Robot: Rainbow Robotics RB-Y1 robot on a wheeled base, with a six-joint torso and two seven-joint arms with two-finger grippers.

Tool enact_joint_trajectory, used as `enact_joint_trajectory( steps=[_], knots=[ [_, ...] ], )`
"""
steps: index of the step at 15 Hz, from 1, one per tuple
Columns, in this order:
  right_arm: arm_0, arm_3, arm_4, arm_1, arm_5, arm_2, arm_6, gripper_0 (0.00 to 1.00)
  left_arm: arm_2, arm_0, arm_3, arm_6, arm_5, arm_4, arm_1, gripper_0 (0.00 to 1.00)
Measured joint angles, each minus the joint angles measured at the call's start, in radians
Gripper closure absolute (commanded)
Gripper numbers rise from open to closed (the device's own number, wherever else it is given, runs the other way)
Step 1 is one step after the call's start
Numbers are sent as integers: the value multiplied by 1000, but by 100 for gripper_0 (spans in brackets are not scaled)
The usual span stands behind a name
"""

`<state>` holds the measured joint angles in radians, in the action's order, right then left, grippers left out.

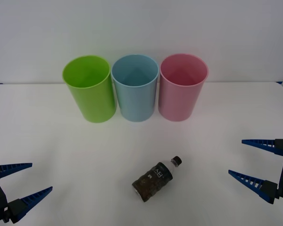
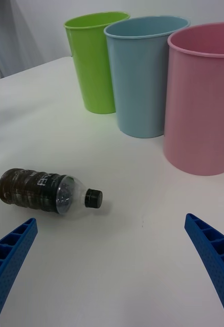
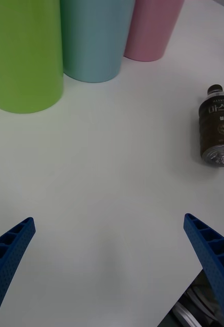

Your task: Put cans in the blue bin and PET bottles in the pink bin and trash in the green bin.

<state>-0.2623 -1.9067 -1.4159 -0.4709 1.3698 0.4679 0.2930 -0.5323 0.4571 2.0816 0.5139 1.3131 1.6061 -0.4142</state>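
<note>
Bottle [image 1: 155, 181] lies on white table [image 1: 75, 155] — pale wall [image 1: 141, 28] behind.

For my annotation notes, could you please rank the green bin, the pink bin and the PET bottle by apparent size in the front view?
1. Green bin and pink bin: look alike, so no ranking between them.
2. PET bottle: clearly smallest, lying on its side.

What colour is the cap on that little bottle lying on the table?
Black; the cap of the bottle shows best in the right wrist view.

Smooth plastic green bin [image 1: 88, 89], blue bin [image 1: 135, 89] and pink bin [image 1: 182, 89]; clear glossy plastic bottle [image 1: 155, 180]; matt white table [image 1: 61, 155].
</note>
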Motion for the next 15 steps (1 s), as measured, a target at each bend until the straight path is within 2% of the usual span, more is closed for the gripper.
enact_joint_trajectory(
  steps=[5, 10, 13, 15],
  knots=[
    [4, -1, 4, 6, 0, -2, 0, 0, 0, 0, 0, 0, 0, 0, 0, 0],
    [35, -43, 76, 16, 14, -10, 28, 0, 0, 0, 0, 0, 0, 0, 0, 0],
    [29, -64, 121, -26, 21, -16, 123, 0, 0, 0, 0, 0, 0, 0, 0, 0],
    [13, -103, 127, -64, 20, -17, 235, 0, 0, 0, 0, 0, 0, 0, 0, 0]
  ],
)
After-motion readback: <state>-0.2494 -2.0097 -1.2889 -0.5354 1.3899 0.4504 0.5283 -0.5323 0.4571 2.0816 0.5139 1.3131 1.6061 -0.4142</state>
